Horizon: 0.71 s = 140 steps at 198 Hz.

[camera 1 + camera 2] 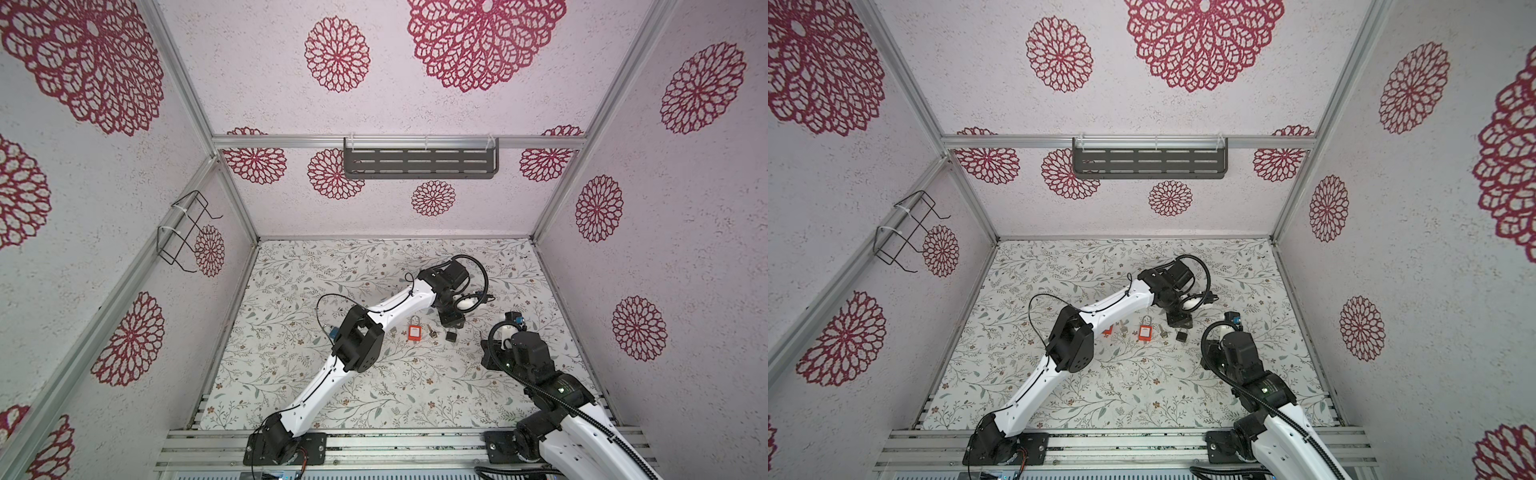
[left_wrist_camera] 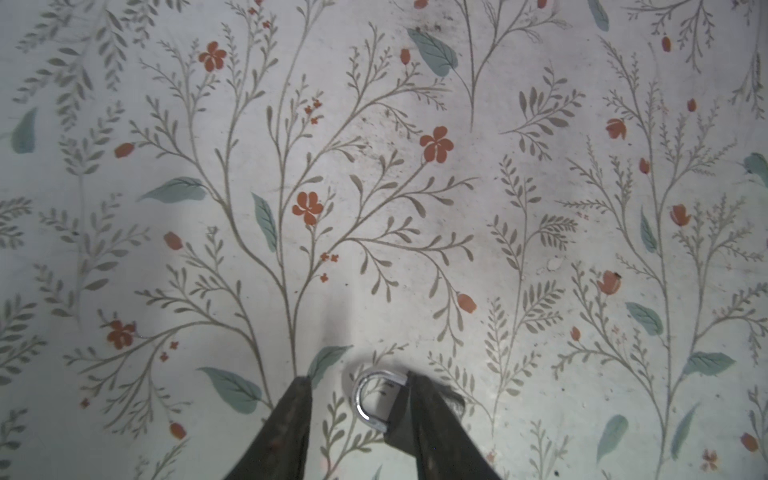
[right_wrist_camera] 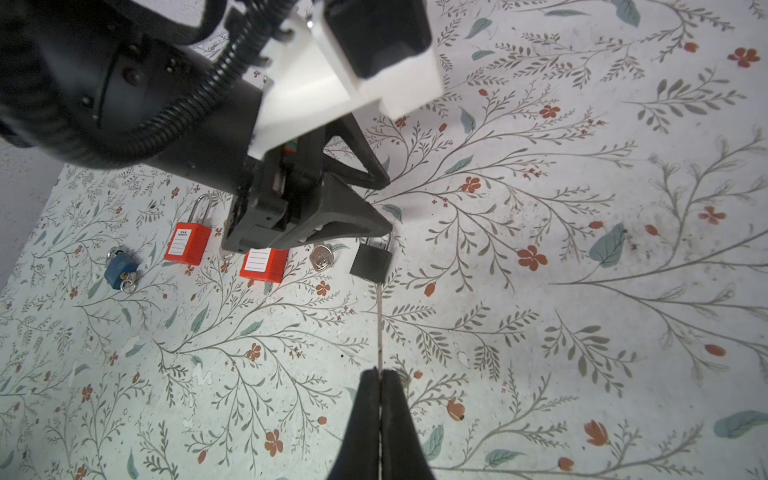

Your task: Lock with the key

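Now the right claw [image 3: 380,374] pinches the key [image 3: 380,328], tip still short of the black padlock's [image 3: 371,262] base on the bench [image 3: 540,332]; the left claw [image 2: 358,376] stands apart around its shackle [image 2: 356,401]. Not inserting yet; next needs a straight push, then a turn.

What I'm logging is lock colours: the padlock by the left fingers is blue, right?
No: the padlock by the left fingers is black, as the right wrist view shows. The blue padlock lies farther off.
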Available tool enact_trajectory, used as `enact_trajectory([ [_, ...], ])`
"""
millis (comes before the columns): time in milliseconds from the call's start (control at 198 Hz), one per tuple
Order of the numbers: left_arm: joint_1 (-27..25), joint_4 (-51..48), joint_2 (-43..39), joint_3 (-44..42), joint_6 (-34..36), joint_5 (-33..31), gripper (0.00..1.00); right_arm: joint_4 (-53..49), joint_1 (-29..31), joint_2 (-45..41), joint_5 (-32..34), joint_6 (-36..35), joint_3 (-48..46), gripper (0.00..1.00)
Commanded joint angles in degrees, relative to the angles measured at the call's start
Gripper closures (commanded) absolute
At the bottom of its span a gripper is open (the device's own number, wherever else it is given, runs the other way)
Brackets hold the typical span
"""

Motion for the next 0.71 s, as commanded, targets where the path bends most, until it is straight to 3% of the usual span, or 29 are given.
enact_trajectory([
  [0,3.32,6.86,-7.74,-4.61,-4.12,-0.68,0.57,3.30,-0.16,1.60,0.29,2.40,-0.70,1.00],
  [237,9.85,15.99,-22.71,-20.09,-16.47,0.16,0.52,10.83,-0.16,7.99,1.16,5.66,-3.39,1.00],
  [474,14.10,17.44,-38.39,-35.15,-20.38,-9.47,0.50,16.81,-0.23,15.50,2.21,5.62,-4.26,1.00],
  [701,18.83,17.01,-50.67,-47.19,-23.68,-12.35,0.48,20.95,-0.33,22.50,2.53,4.51,-2.99,1.00],
])
